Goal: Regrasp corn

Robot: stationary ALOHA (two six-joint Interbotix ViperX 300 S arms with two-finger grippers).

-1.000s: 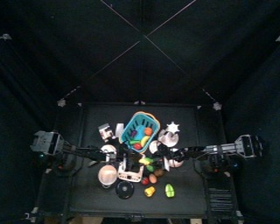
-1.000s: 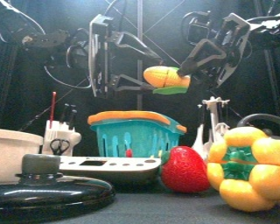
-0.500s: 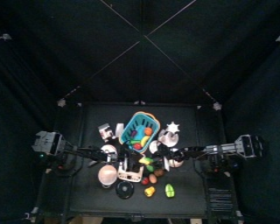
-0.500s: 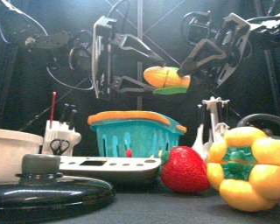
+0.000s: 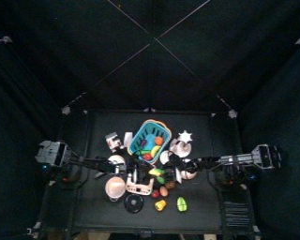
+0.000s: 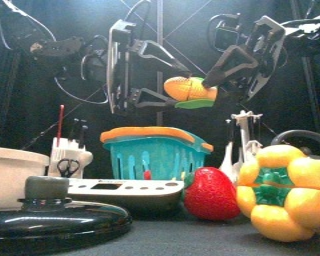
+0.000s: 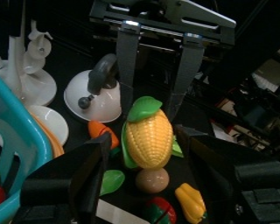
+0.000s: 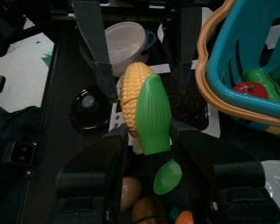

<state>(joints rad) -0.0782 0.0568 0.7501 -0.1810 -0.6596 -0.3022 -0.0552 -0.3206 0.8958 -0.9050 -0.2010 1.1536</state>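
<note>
The corn (image 6: 190,90), a yellow cob with a green husk leaf and an orange tinge at one end, hangs in the air in front of the teal basket (image 6: 152,155). My right gripper (image 8: 154,150) is shut on it, coming in from the right (image 6: 227,72). In the left wrist view the corn (image 7: 149,136) stands between the wide open jaws of my left gripper (image 7: 149,156), and I see a gap on each side of it. In the front view the left gripper (image 6: 136,88) hangs just left of the cob. From above, the corn (image 5: 157,172) shows small between both arms.
On the table near the front stand a red strawberry (image 6: 210,193), a big yellow pepper (image 6: 286,195), a white bowl (image 6: 13,170) and a black lid (image 6: 49,222). A white kettle (image 7: 95,92) and several small toy foods lie below the corn.
My left gripper has drifted slightly to the right, closer around the corn. The right gripper and the corn have stayed still.
</note>
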